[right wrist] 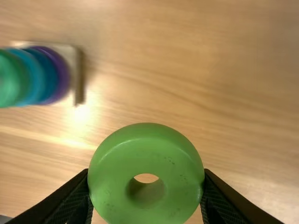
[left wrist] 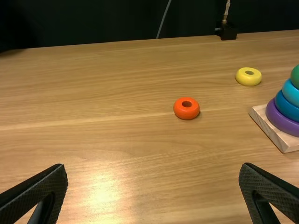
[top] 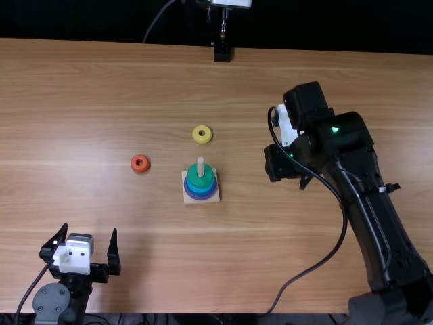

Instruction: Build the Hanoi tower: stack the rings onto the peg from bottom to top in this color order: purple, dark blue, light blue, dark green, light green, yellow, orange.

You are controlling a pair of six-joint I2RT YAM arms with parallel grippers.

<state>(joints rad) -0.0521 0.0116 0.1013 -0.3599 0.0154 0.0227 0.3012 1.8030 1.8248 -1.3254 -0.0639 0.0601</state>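
Where the right tool (top: 285, 166) hangs, it grips a ring (right wrist: 146, 156) (light green).

A robotics lab, or a room set up like one.
Two black jointed arms, the left arm (top: 53, 302) and the right arm (top: 371, 210), are stationed at a light brown wooden worktop (top: 81, 101); a black cable (top: 344, 223) loops beside the right one, where a small green light (top: 335, 129) glows. Past the worktop's far edge is a black background (top: 81, 19), with a small black-based metal stand (top: 222, 53) and a thin grey cable (top: 157, 18).
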